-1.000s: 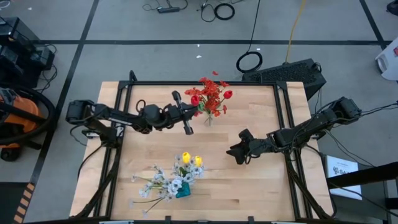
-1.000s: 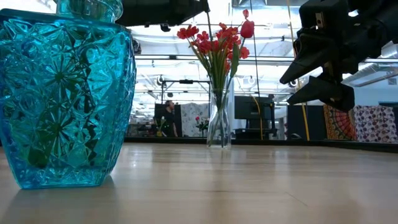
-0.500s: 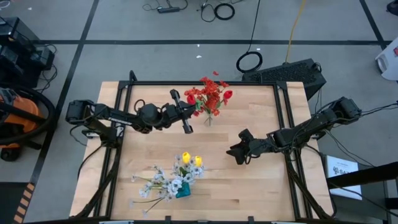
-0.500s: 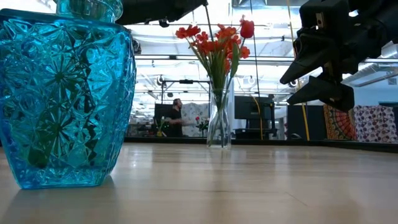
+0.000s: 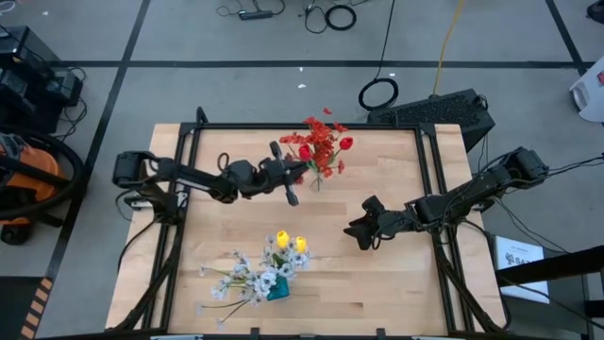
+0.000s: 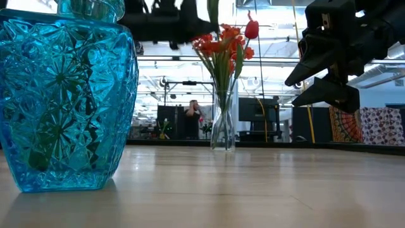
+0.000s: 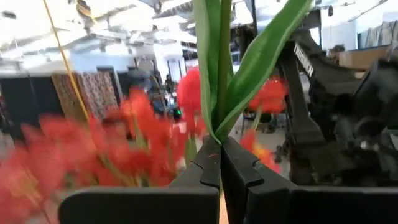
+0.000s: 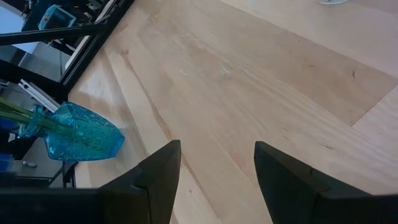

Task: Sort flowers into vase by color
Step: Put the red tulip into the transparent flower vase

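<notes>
Pale planked wood makes up your desk [image 5: 377, 274], framed in black rail. At the frame's lower centre a faceted blue glass vase [image 6: 66, 95] holds yellow buds [image 5: 289, 243] and pale sprays [image 5: 241, 279]. Upper centre, a slim clear vase [image 6: 223, 120] carries the red flowers [image 5: 319, 146]. Your left gripper [image 5: 288, 179] has slid right toward them since a second ago, fingers [image 7: 211, 163] clamped on a smooth green stem [image 7: 214, 62]. Your right gripper [image 5: 359, 229] waits mid-right, fingers spread, empty.
</notes>
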